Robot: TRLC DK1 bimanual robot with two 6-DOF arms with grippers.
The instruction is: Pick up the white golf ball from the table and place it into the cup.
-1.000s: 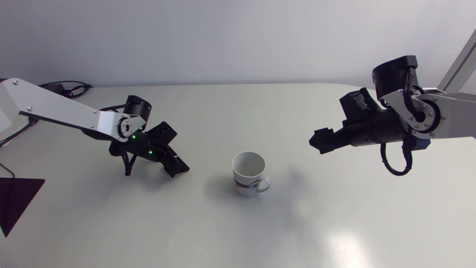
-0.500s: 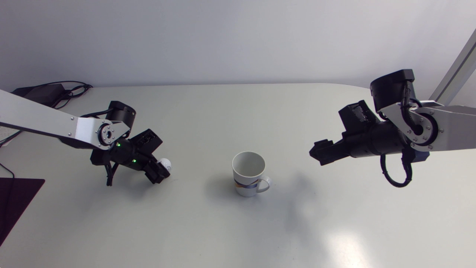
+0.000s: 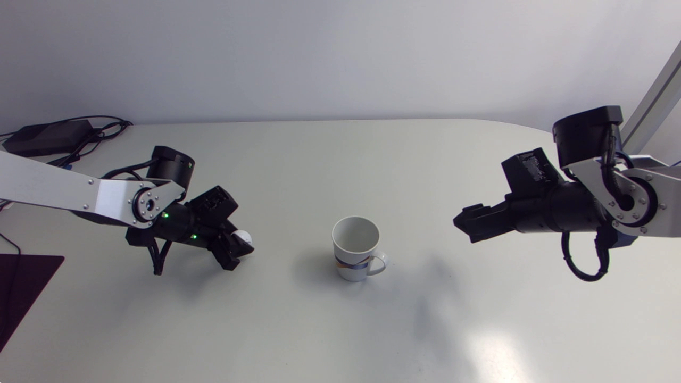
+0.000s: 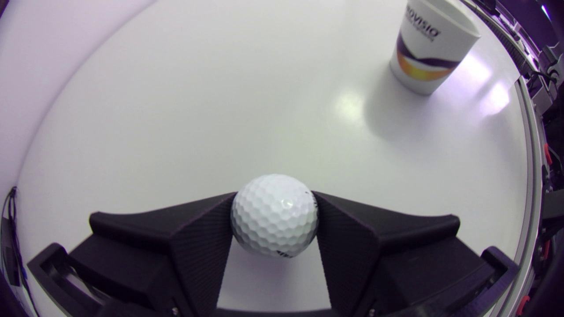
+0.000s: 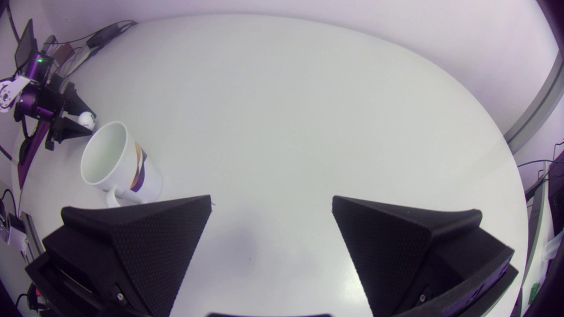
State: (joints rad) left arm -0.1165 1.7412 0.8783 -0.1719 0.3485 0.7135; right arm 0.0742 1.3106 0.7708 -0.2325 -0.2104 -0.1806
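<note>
Dimpled white golf ball [image 4: 274, 215] was pinched between textured wedge fingers [image 4: 194, 233] of the left gripper [image 3: 238, 251]; glossy cup [image 3: 355, 247] stood upright, centre frame; right gripper [image 5: 271, 200] gaped wide.

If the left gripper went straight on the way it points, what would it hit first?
Probably bare table: the left gripper, shut on the golf ball, aims beside the mug, not at it.
</note>
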